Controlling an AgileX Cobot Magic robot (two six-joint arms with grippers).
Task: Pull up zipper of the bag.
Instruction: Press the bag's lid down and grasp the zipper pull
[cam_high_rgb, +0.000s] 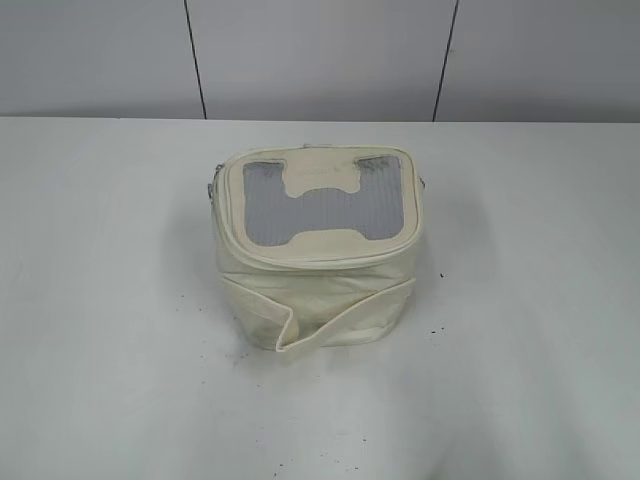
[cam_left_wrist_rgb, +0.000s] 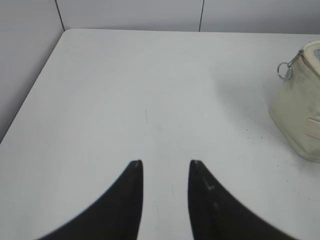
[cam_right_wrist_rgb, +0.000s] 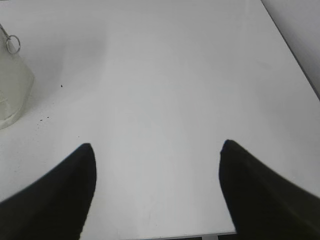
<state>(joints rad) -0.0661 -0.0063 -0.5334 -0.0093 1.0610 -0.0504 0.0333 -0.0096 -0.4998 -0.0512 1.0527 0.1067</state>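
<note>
I see the bag (cam_high_rgb: 316, 250) standing upright in the middle of the table (cam_high_rgb: 100, 300), its lid facing up toward the exterior camera. The lid is cream and has a grey bone-shaped window. The zipper (cam_high_rgb: 232, 245) runs around the lid rim. A strap (cam_high_rgb: 340, 325) crosses the front side and hangs loose, with a fold at its lower left.

In the left wrist view, the bag sits at the right edge, and 1 silver ring pull (cam_left_wrist_rgb: 284, 70) hangs from its upper corner. The left gripper (cam_left_wrist_rgb: 165, 164) is above bare table, well apart from the bag. Its 2 dark fingers stand with a narrow gap between them and hold nothing.

In the right wrist view, only a corner of the bag shows at the left edge, with another ring pull (cam_right_wrist_rgb: 13, 44) on it. The right gripper (cam_right_wrist_rgb: 157, 145) is spread wide, empty, and also well apart from the bag. Some small dark specks (cam_right_wrist_rgb: 62, 86) lie on the table near the bag.
</note>
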